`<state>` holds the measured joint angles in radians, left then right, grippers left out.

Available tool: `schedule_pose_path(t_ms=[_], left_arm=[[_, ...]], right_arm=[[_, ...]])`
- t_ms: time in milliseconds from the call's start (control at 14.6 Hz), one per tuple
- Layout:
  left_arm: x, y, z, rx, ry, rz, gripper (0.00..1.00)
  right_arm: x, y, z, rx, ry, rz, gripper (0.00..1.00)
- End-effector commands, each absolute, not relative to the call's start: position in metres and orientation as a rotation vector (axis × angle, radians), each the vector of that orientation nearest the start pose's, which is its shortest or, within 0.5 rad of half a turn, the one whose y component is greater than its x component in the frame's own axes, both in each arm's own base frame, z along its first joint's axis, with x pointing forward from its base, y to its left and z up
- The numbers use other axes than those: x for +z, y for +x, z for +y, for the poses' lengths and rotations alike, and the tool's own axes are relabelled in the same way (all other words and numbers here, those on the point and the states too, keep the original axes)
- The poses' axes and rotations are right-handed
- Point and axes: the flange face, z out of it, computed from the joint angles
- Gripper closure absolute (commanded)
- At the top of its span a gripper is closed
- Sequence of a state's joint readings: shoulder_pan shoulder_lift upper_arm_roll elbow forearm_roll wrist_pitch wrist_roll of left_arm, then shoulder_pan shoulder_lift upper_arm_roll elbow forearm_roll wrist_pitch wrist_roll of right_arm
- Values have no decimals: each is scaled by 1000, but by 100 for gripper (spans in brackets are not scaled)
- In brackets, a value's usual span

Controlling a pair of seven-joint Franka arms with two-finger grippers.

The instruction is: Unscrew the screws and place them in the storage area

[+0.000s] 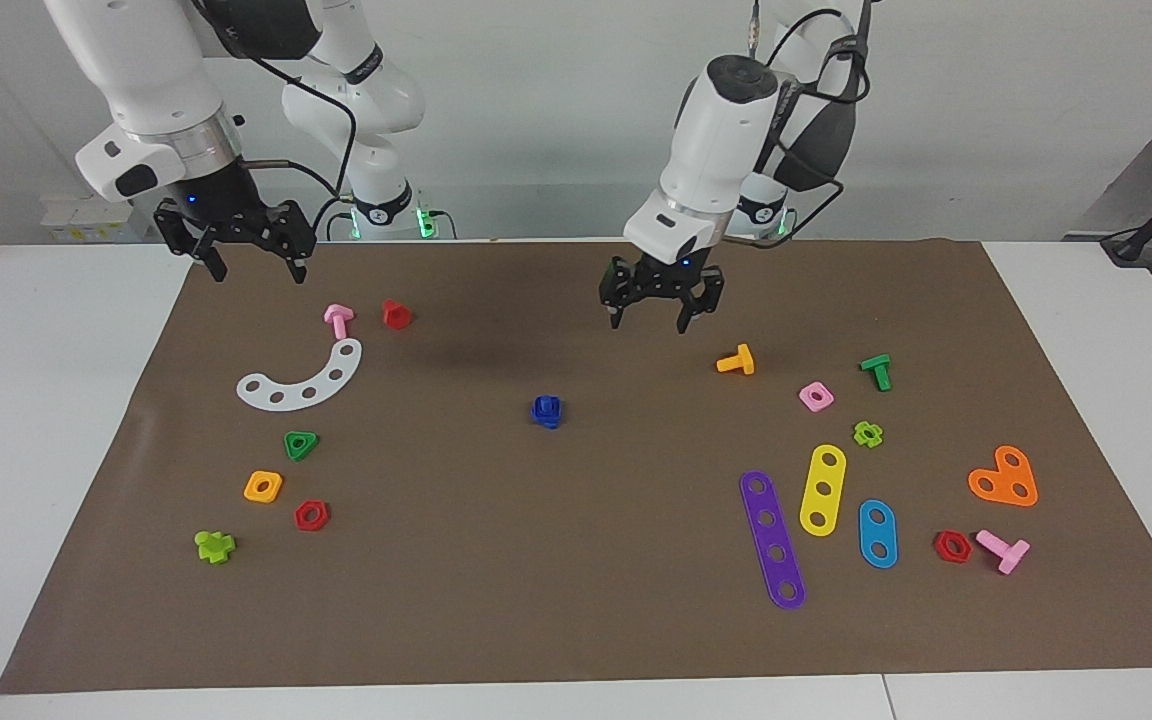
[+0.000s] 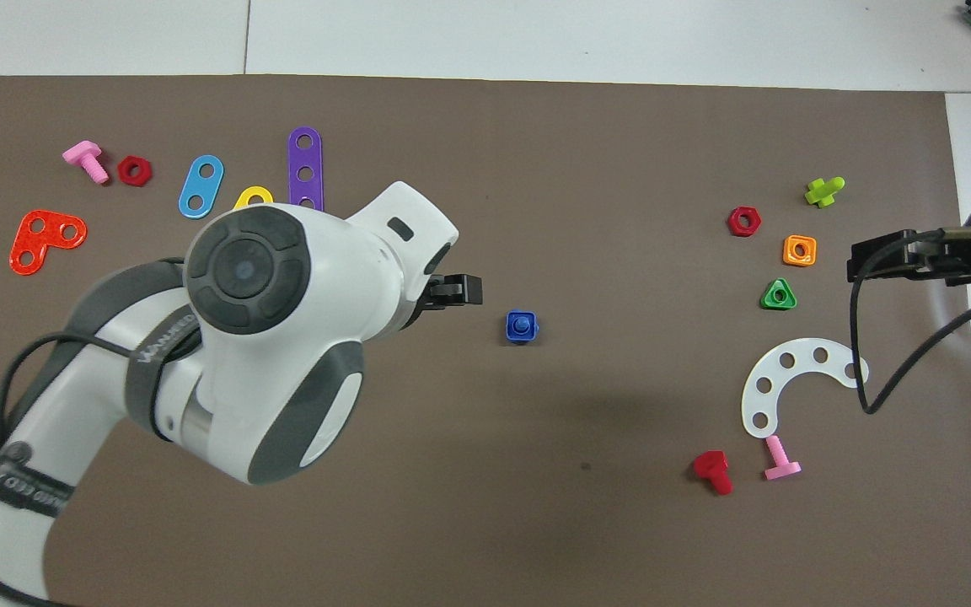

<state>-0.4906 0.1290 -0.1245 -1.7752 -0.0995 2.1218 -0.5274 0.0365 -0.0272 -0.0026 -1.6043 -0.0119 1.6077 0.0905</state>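
Observation:
A small blue screw (image 1: 547,410) stands threaded in a blue square nut at the middle of the brown paper mat (image 1: 576,600); it also shows in the overhead view (image 2: 522,326). My left gripper (image 1: 649,318) hangs open and empty above bare mat, beside the screw and apart from it. In the overhead view the left arm hides most of it, and only one finger (image 2: 454,291) shows. My right gripper (image 1: 256,268) waits open and empty, raised over the mat's edge at the right arm's end. The storage area has no marking.
At the left arm's end lie an orange bolt (image 1: 736,360), a green bolt (image 1: 877,371), purple (image 1: 773,540), yellow and blue strips and an orange heart plate (image 1: 1004,476). At the right arm's end lie a white arc (image 1: 301,380), a pink bolt (image 1: 338,320), a red bolt and several nuts.

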Motion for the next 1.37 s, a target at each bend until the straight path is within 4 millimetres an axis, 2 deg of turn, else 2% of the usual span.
schedule_pose_path(t_ms=[0, 137, 206, 275, 343, 480, 549, 618, 755, 1029, 1167, 1304], left_arm=[[492, 513, -386, -253, -3374, 85, 0], [475, 509, -408, -281, -3389, 123, 0], [456, 503, -427, -255, -3388, 139, 0], [445, 504, -444, -285, -3402, 143, 0], [431, 510, -453, -292, -3407, 145, 0], [392, 501, -480, -242, -3385, 210, 0], [383, 500, -485, -262, -3382, 234, 1], [379, 500, -485, -291, -3368, 255, 1], [355, 497, -485, -253, -3341, 274, 2], [327, 486, -476, -220, -3271, 337, 4], [318, 483, -473, -231, -3276, 337, 5], [318, 484, -473, -240, -3280, 332, 6]], right_arm=[[627, 548, 18, -30, -3149, 53, 0], [627, 548, 18, -30, -3149, 53, 0], [626, 548, 18, -27, -3149, 53, 0], [627, 548, 16, -30, -3149, 60, 0], [626, 548, 18, -27, -3149, 53, 0], [627, 548, 18, -30, -3149, 53, 0], [627, 548, 18, -30, -3149, 53, 0], [627, 548, 18, -30, -3149, 53, 0], [627, 548, 18, -30, -3149, 53, 0], [627, 548, 18, -30, -3149, 53, 0], [627, 548, 18, -30, -3149, 53, 0], [627, 548, 18, -30, -3149, 53, 0]])
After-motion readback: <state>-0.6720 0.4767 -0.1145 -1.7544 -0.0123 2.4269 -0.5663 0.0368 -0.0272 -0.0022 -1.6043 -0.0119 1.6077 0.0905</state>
